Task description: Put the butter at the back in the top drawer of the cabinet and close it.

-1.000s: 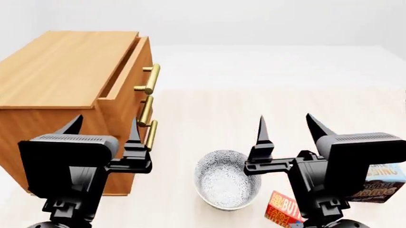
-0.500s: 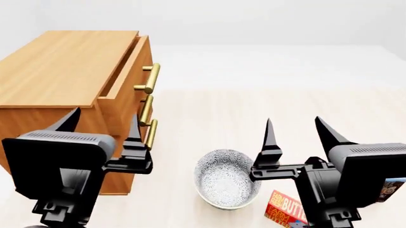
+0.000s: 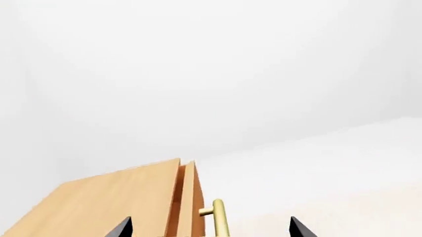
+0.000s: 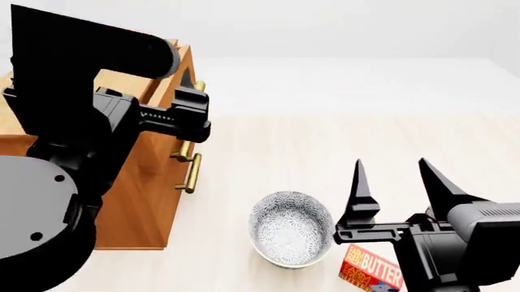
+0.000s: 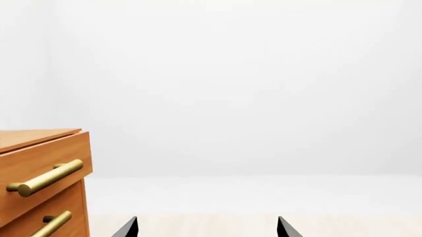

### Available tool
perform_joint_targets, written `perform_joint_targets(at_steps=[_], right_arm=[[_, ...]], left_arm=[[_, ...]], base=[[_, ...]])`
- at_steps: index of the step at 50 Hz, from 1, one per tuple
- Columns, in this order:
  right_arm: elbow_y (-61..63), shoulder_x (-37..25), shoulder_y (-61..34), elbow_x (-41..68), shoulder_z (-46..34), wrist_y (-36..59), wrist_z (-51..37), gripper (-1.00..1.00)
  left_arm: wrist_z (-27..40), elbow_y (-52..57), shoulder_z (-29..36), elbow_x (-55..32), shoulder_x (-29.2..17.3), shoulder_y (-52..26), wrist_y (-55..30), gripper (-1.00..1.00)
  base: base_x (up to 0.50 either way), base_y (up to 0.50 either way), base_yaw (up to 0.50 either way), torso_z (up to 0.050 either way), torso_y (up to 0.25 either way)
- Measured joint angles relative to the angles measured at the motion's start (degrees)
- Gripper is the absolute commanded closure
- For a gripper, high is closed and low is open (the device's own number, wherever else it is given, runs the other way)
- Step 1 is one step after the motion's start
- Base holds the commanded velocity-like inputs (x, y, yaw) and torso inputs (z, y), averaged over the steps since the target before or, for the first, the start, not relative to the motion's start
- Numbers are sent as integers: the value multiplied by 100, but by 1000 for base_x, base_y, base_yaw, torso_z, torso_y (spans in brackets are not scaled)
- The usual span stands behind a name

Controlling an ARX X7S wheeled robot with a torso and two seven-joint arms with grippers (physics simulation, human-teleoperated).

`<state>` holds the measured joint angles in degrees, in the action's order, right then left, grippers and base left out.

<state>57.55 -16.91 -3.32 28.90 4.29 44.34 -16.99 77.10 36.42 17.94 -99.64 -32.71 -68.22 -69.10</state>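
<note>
left claw (image 4: 189, 91) spread open, empty, raised by top drawer (image 4: 162, 91) of cabinet (image 4: 138, 201) | right claw (image 4: 391, 182) open, empty, above butter (image 4: 369, 267) | butter on table (image 4: 341, 140) beside bowl (image 4: 291, 229)

Only one piece of lettering could be read: the word "BUTTER" in white capitals ran across the red and orange-yellow face of the butter (image 4: 369, 269), near the front edge of the worktop. Smaller white lettering stood beside it on the same face but was too small to make out. Both wrist views showed no writing.
</note>
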Motion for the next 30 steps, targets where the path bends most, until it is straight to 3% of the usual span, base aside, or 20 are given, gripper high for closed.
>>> perform_joint_targets(at_steps=[12,30], right_arm=[[-28,-91,176,185,135,-214,44,-100],[-36,-226,243,427,219,-306,-13,-100]], left_arm=[[568,-2254,1421,-831,507,-2141,-654,-100],[-39,-5413,2917,-713,1474,-3935,-1486,-100]], base=[[0,0,0,0,0],[0,0,0,0,0]])
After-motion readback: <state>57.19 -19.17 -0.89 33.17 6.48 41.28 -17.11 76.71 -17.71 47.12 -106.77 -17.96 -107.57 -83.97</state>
